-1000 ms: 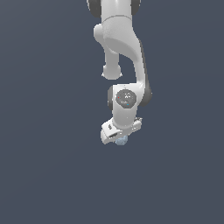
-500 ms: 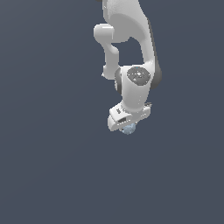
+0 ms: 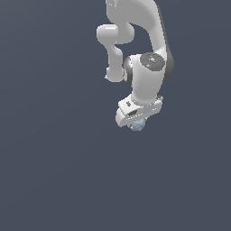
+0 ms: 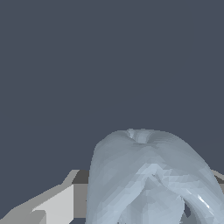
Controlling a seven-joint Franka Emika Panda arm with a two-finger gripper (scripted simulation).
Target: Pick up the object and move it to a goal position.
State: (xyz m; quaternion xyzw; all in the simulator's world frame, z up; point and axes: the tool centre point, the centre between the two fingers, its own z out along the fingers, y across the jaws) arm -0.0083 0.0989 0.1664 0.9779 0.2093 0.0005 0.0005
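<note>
flat dark grey-blue fills the exterior view all around, with the white arm (image 3: 144, 67) reaching down from the top. its gripper (image 3: 136, 122) sits at the low end, and the pale blue-grey faceted ball (image 3: 137, 125) peeks out just under it — pinched between the jaws, clear of any surface i can see. from the wrist view the ball (image 4: 148, 179) looms large and lumpy, pressed against a pale finger (image 4: 52, 205), same plain grey behind.
</note>
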